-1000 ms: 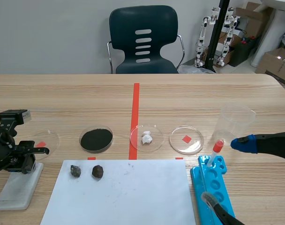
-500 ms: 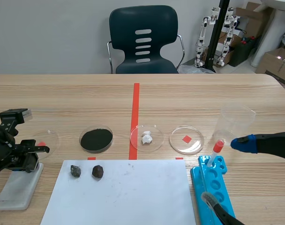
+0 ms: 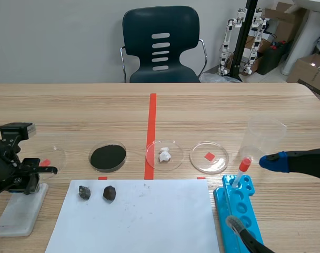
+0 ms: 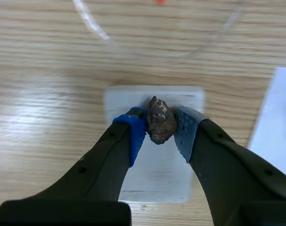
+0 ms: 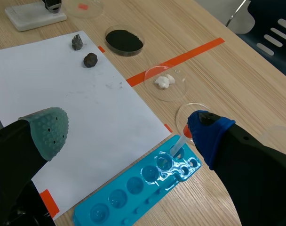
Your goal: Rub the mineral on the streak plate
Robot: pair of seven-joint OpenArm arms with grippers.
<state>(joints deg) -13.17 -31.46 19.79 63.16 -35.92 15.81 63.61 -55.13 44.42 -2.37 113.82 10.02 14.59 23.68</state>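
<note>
Pinching the brown mineral [image 4: 161, 121] between its two dotted pads, the left gripper [image 4: 160, 130] stands over the white streak plate [image 4: 124, 101]. Its fingers are closed only as far as the stone allows. The grip sits on the stone's flanks, so rock rather than pad faces the plate. This seems meant to let the mineral alone mark the surface. Whether the stone already touches the plate cannot be told from either view. The plate lies flat on the table at the robot's left, just beside the white paper sheet [image 3: 133, 216], with bare white surface around the stone for a stroke.

Two other dark stones [image 3: 85, 192] [image 3: 109, 193] wait on the sheet, probably further samples. The right gripper [image 5: 129, 129] hangs wide apart and holds nothing, well away above the blue well tray [image 3: 239, 211], where it cannot get in the way of the rubbing. Judging from this, the rub itself is the step in hand.
</note>
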